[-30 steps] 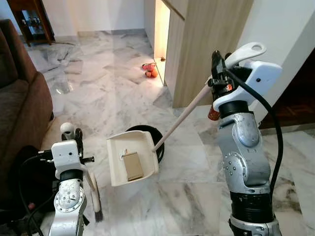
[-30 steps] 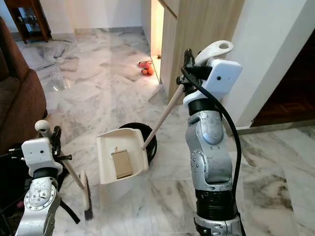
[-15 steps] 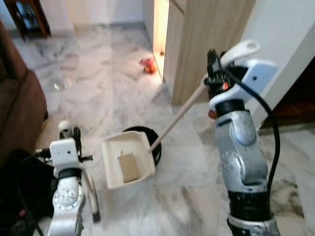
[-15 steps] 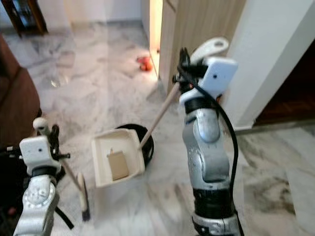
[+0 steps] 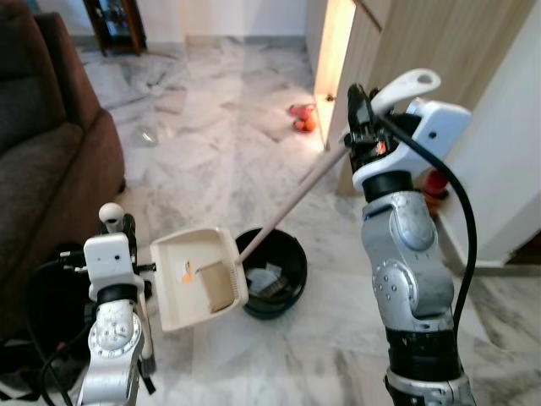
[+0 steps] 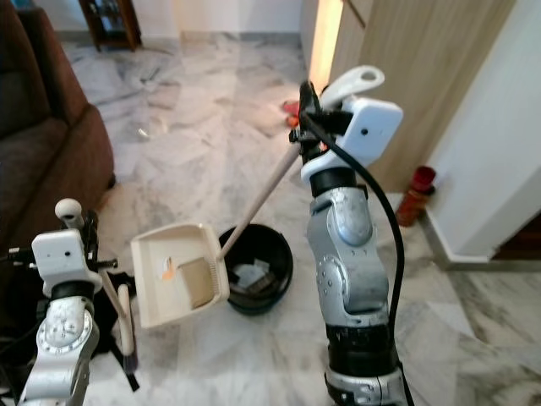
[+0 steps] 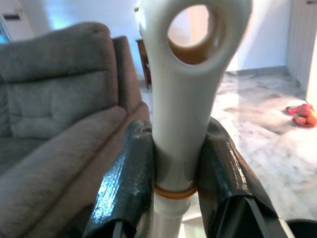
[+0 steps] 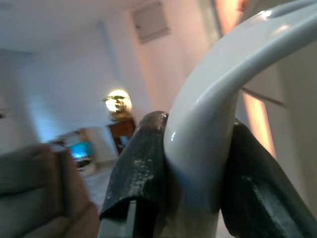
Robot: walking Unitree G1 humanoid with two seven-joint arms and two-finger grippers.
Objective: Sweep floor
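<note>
dustpan [image 5: 196, 279], clamped by right gripper [image 5: 362, 127], now tilted beside black bin [image 5: 272, 271], farther from it than a second ago; cardboard inside, ready for tipping. broom [image 6: 121, 317] clamped in left gripper [image 7: 174, 163].

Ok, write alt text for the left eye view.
The right gripper holds a long-handled dustpan, tilted beside a black bin on the marble floor. The left gripper holds a broom; a brown sofa stands left.

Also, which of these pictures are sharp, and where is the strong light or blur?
Both eye views are sharp, with a bright glow at the doorway. Left wrist view: broom handle sharp, sofa soft. Right wrist view: dustpan handle blurred, room behind hazy and overexposed.
</note>
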